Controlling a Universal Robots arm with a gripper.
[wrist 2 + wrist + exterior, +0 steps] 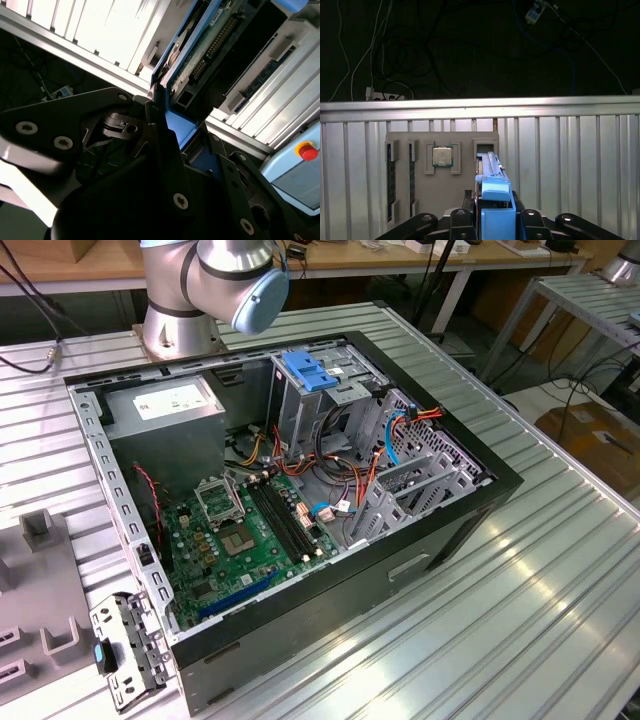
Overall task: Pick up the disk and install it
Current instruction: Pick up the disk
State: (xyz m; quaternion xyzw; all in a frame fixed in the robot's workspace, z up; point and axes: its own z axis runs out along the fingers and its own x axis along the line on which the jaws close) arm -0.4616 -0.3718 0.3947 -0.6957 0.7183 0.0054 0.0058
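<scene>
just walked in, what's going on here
The arm's gripper is closed on the disk, gripping it on edge by its blue rails above the grey parts tray, next to the processor chip. The open computer case sits on the metal table, and the disk is not yet installed.

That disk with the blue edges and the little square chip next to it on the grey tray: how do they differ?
The disk is held on its edge, while the chip lies flat. The disk carries blue plastic rails, while the chip shows a plain silvery top. The disk is long and clearly larger; the chip is small and square. Only the chip sits at a holder on the grey tray; the disk is in the gripper, above the tray.
</scene>
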